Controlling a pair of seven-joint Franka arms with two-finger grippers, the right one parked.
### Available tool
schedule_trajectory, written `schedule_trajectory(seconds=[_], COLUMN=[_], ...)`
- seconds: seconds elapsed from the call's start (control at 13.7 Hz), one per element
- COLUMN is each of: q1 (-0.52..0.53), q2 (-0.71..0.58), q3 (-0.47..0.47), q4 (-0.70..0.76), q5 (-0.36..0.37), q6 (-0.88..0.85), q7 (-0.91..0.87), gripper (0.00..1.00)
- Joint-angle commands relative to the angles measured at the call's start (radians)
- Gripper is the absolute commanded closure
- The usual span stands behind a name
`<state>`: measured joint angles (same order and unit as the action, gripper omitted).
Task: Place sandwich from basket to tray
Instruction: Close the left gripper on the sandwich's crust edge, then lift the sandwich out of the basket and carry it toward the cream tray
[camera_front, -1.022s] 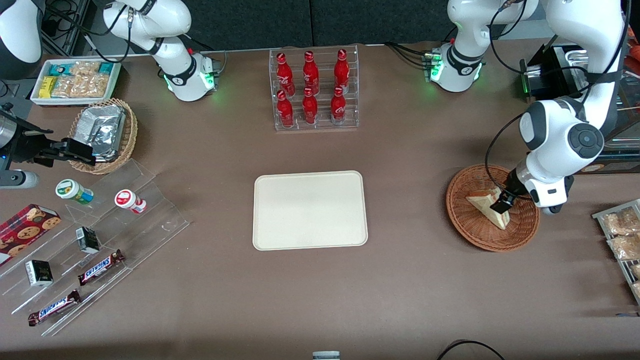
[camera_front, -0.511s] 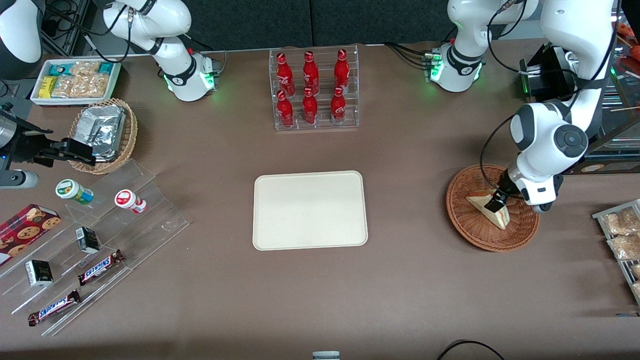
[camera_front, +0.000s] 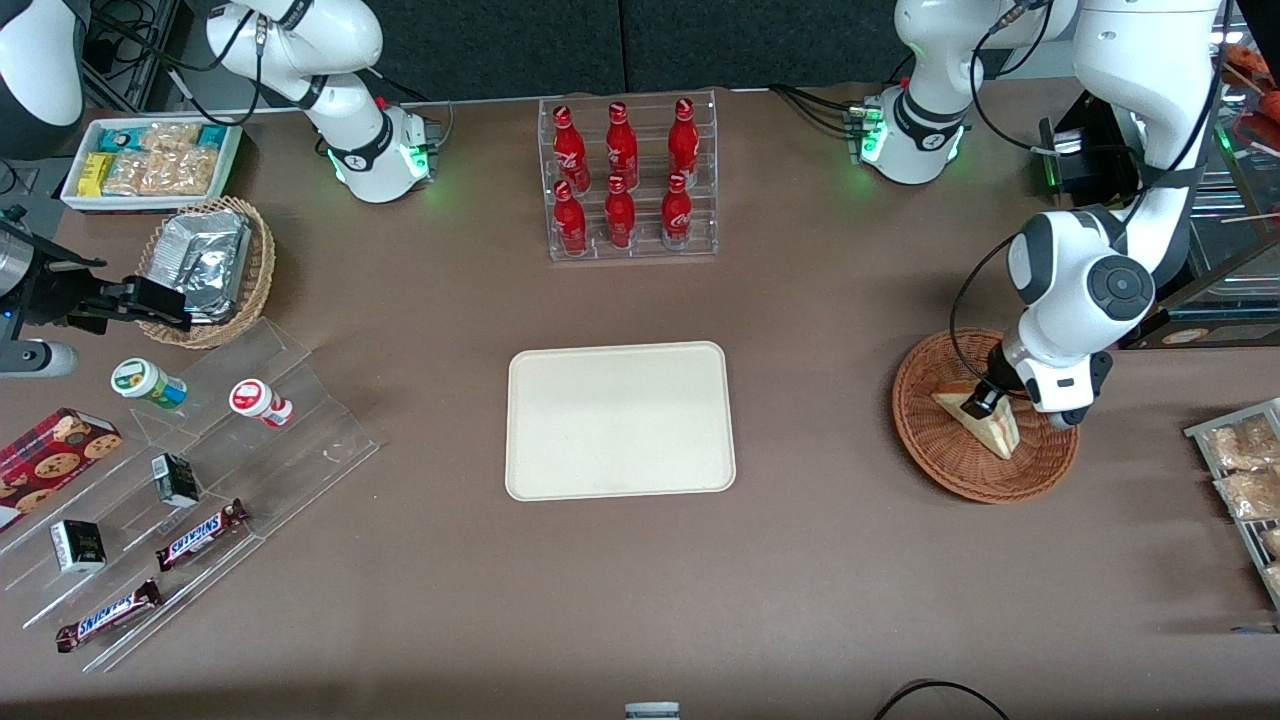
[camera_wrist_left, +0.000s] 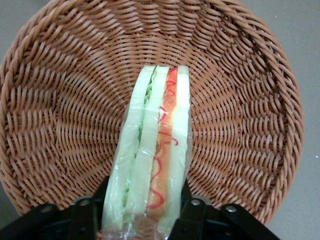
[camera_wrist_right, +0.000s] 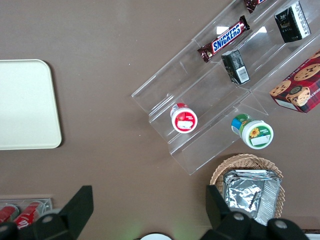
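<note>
Our gripper (camera_front: 978, 402) has come down and now closes its fingers (camera_wrist_left: 192, 212) around the sandwich (camera_wrist_left: 152, 150) in the basket (camera_wrist_left: 60, 120); next, we lift toward the tray (camera_front: 620, 420).

I read "SNICKERS" on two candy bars (camera_front: 201, 534) (camera_front: 108, 615) lying on the clear stepped stand (camera_front: 300, 440), and again on the bar (camera_wrist_right: 223, 39) in my parked wrist's view. Other labels stay unreadable.
</note>
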<state>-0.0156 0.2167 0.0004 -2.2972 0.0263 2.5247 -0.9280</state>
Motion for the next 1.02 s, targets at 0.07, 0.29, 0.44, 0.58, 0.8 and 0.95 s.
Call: schedule_trajectory(seconds=[0.07, 0.29, 0.44, 0.58, 0.8, 0.95], q1=[-0.006, -0.038, -0.101, -0.154, -0.256, -0.334], q2=[-0.014, -0.068, -0.079, -0.080, -0.068, -0.047], q3=[0.001, 0.001, 0.001, -0.003, -0.007, -0.005], q4=[0.008, 0.060, 0.166, 0.289, 0.398, 0.433], q5=[0.041, 0.043, 0.059, 0.099, 0.098, 0.101], q6=[0.008, -0.123, -0.297, -0.467, -0.563, -0.563], q7=[-0.020, -0.020, -0.022, -0.057, -0.093, -0.121], gripper=[0.84, 0.83, 0.83, 0.83, 0.83, 0.83])
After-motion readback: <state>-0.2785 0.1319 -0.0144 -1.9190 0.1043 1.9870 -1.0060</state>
